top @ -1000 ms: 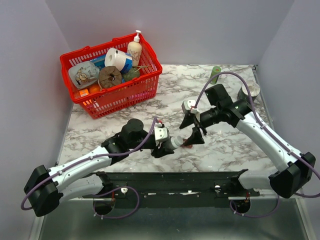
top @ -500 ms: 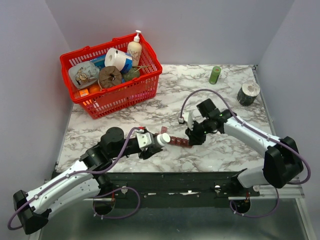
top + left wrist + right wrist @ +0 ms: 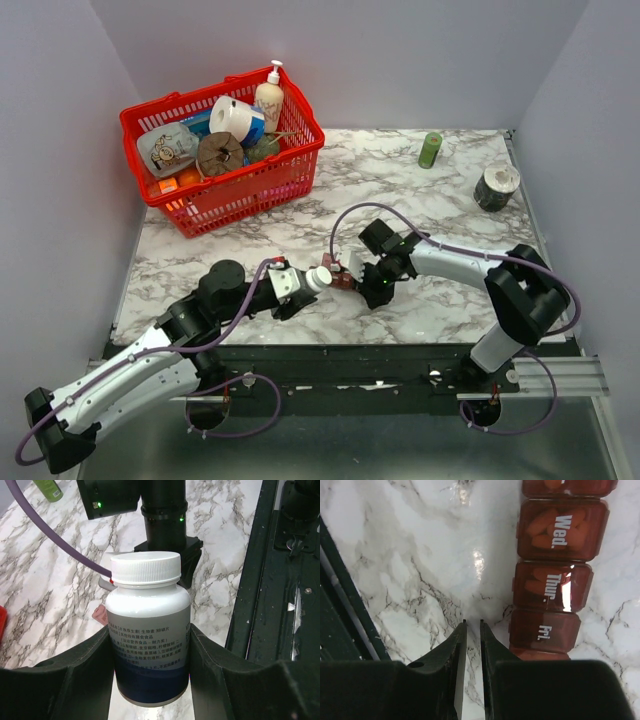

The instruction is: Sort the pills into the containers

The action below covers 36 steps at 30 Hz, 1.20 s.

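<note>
Both arms [image 3: 130, 370] wear white shells over black joints, with purple cables [image 3: 360, 212] looping alongside.

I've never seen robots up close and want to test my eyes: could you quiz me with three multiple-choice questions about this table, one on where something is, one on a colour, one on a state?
1. Where does the green bottle stand?
A in the red basket
B on the table near the far edge
C in a pincer

2. What colour is the cap of the pill bottle?
A white
B blue
C black

3. What is the left pincer doing?
A hanging open and bare
B gripping the pill bottle
C holding the pill box

Answers: 1 B, it stands alone on the marble. 2 A, the screw cap is white. 3 B, both fingers press the bottle's sides.
</note>
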Available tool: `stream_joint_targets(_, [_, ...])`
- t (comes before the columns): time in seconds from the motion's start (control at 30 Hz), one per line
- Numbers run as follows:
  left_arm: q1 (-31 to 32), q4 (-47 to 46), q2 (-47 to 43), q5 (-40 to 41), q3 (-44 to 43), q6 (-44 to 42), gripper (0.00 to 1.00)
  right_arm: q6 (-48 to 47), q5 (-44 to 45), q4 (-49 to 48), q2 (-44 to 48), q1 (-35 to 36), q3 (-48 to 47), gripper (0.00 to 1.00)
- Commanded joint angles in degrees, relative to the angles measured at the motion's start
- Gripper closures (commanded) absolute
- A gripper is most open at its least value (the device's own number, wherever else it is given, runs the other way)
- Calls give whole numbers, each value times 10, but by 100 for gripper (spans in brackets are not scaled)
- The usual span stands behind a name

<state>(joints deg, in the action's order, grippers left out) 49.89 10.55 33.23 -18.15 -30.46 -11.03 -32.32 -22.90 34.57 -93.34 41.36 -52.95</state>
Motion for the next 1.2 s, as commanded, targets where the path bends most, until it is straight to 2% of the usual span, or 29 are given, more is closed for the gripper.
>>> stream_joint_targets(0.0, [-2, 6, -19, 21, 5, 3, 100, 31, 85, -46, -15, 4, -13, 76])
stream_joint_targets(0.17, [-2, 11, -30, 28, 8, 4, 100, 38, 152, -56, -39, -1, -38, 75])
stream_joint_targets(0.6, [-3, 18, -43, 34, 11, 7, 100, 17, 186, -55, -89, -69, -116, 73])
stream_joint_targets(0.7, [-2, 18, -43, 34, 13, 7, 100, 3, 163, -38, -85, -77, -126, 73])
stream_joint_targets(0.93, [-3, -3, -27, 21, 20, 28, 100, -65, -10, 85, 3, -78, -118, 65])
stream_joint_targets(0.97, [-3, -17, -22, 9, 24, 32, 100, -68, -27, 95, 26, -82, -118, 62])
stream_joint_targets(1.07, [-3, -42, 7, -9, 30, 42, 100, -73, -114, 125, 120, -102, -143, 41])
stream_joint_targets(1.1, [-3, -45, 16, -11, 29, 42, 100, -75, -136, 129, 142, -105, -163, 21])
stream_joint_targets(1.17, [-4, -50, 45, -13, 17, 42, 100, -71, -198, 120, 205, -110, -175, 6])
